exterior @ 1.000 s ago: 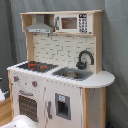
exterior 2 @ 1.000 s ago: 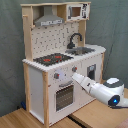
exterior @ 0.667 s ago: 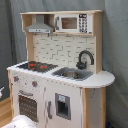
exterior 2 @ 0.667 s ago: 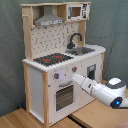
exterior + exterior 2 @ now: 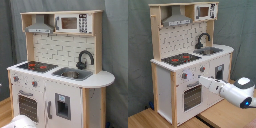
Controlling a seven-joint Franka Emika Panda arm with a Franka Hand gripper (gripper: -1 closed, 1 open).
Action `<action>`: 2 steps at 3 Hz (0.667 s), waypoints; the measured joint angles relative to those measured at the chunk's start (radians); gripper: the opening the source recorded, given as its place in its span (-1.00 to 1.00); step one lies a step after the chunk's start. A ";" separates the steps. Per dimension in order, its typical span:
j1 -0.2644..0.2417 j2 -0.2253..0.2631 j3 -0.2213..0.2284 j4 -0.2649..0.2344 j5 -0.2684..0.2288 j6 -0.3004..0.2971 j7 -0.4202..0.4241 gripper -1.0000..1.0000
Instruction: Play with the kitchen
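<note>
Right at the front of the tall toy play kitchen of pale wood and white panels (image 5: 183, 70), the white robot arm (image 5: 228, 91) is reaching in from the second exterior view's right, its tip close to the panel between the two round knobs (image 5: 185, 76), just above the windowed oven door (image 5: 192, 96). Honestly can't tell whether the jaws are open or closed, since the tip blends into the white panel.

The kitchen stands on the wooden tabletop (image 5: 148, 119) against a grey-green curtain, with the black-and-red hob (image 5: 36, 65) on one side and the sink with its black tap (image 5: 85, 59) on the other. In the first exterior view only a bit of the arm pokes in at the bottom edge.

My guess is it's going for a knob or the oven handle. If so, come in square to the panel and go slow. Those knobs are small, so line up on the centre before closing, and twist gently rather than pushing, since the whole unit looks light and could scoot back.
</note>
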 joint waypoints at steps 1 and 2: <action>-0.004 0.003 -0.010 -0.001 0.000 0.006 -0.108 1.00; -0.015 0.013 -0.014 -0.006 0.000 0.017 -0.212 1.00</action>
